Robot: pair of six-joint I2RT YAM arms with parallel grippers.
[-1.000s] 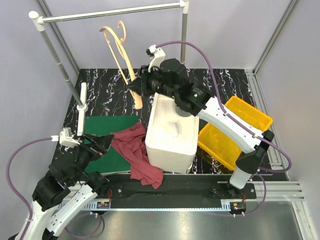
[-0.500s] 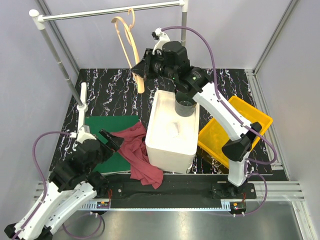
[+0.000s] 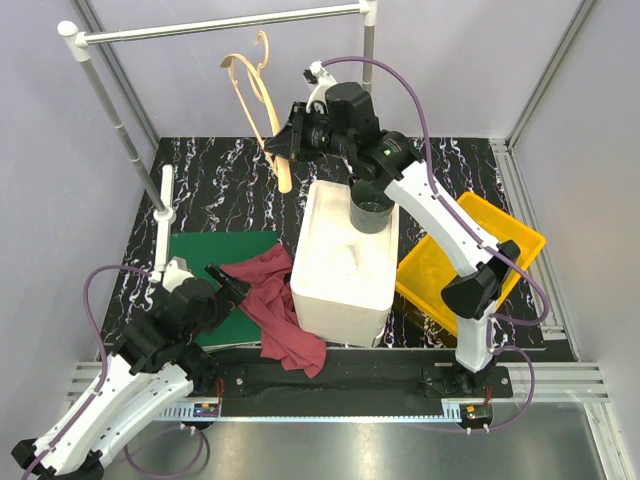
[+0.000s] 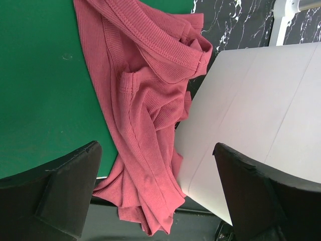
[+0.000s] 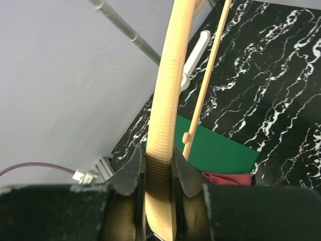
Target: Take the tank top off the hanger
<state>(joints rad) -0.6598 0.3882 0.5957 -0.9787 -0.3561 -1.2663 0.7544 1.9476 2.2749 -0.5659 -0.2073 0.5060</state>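
Top external view: the tank top is already free of the hanger. It lies crumpled near the near edge of the table, partly over the right side of the green mat and pressed against the left wall of the white box.

The right gripper holds the bare hanger up in the air above the far part of the table, under the grey rail. In the right wrist view its two fingers are clamped on one wooden arm of the hanger. The hook points up toward the rail, but I cannot tell whether it touches it.

The left gripper hovers just above the cloth with its fingers wide apart and holds nothing.

I judge that the main work is done and only the tidy finish remains: to place the hanger. To do this well, the right arm should keep its firm clamp, turn the hook square to the rail and lower it over before it lets go. The hold is far from the hook, so the hanger may swing; slow movement helps. The left arm should go straight up, so that no finger catches the cloth.
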